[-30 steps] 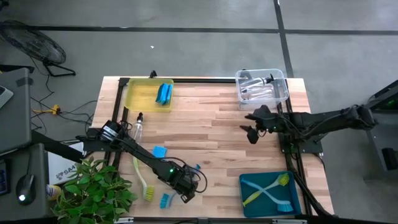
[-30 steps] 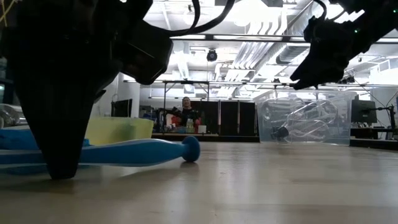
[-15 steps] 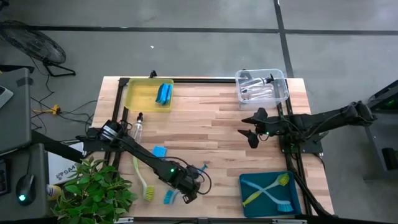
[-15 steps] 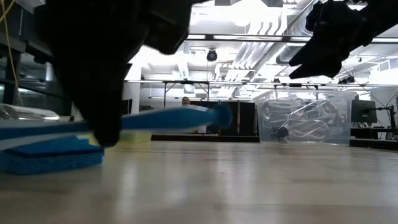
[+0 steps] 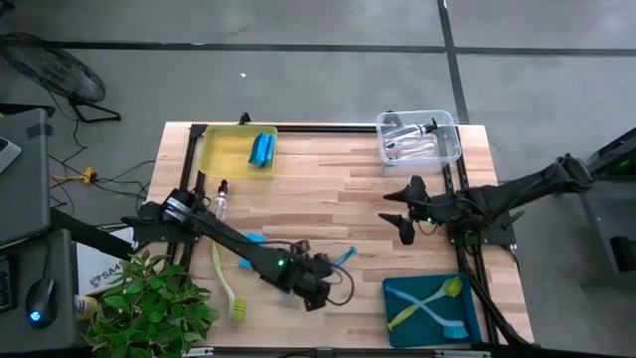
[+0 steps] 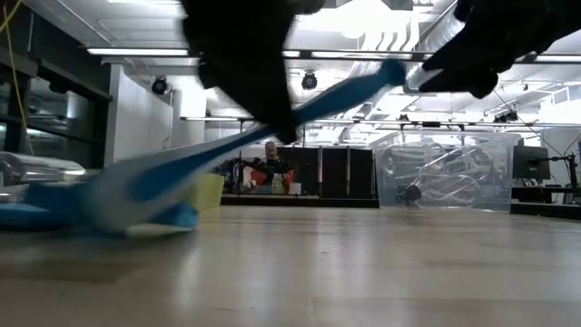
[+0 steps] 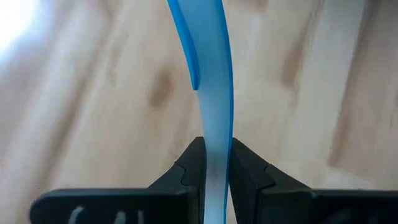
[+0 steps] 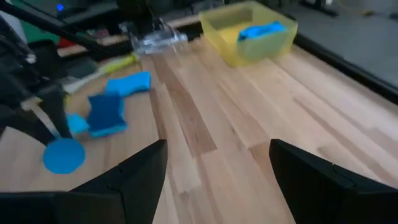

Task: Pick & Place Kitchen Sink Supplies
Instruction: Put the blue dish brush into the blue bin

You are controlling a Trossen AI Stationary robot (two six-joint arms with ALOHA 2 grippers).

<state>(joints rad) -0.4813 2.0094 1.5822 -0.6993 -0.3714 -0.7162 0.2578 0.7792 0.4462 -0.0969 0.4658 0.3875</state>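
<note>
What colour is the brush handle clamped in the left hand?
Light blue; the brush handle shows best in the left wrist view, pinched by the left hand.

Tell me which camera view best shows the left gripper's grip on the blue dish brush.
The left wrist view: the left gripper pinches the blue dish brush handle between its fingers. The high view shows only the handle end beside the gripper; the low view shows the brush blurred and tilted; the right wrist view shows its round end.
</note>
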